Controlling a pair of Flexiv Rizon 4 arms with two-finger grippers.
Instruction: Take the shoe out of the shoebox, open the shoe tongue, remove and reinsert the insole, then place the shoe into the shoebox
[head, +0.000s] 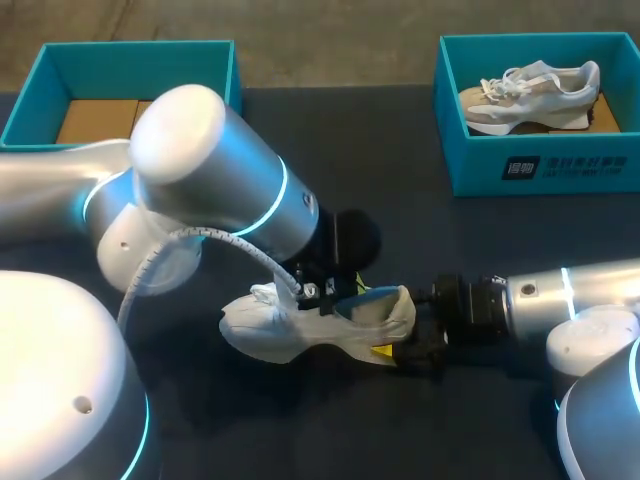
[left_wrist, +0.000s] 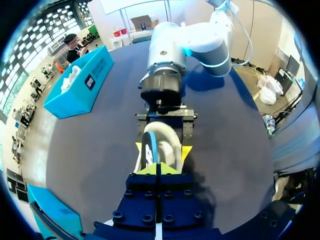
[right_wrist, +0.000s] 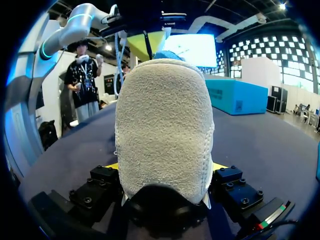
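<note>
A white shoe (head: 290, 335) stands upright mid-table, its heel toward my right arm. My right gripper (head: 395, 350) is shut on the heel, and in the right wrist view the fuzzy heel (right_wrist: 162, 125) fills the gap between the fingers of that gripper (right_wrist: 165, 167). My left gripper (head: 335, 290) stands over the shoe's opening. Its yellow tips (left_wrist: 157, 169) are shut on the edge of the blue insole (left_wrist: 149, 150), which sticks up out of the shoe (left_wrist: 167, 137). From the right wrist, the left gripper (right_wrist: 146, 45) pinches the insole (right_wrist: 167, 54) just above the heel.
A teal shoebox (head: 540, 165) at the back right holds a second, beige shoe (head: 530, 95). Another teal box (head: 130, 55) with brown contents sits at the back left, behind my left arm. Dark tabletop lies between the boxes and around the shoe.
</note>
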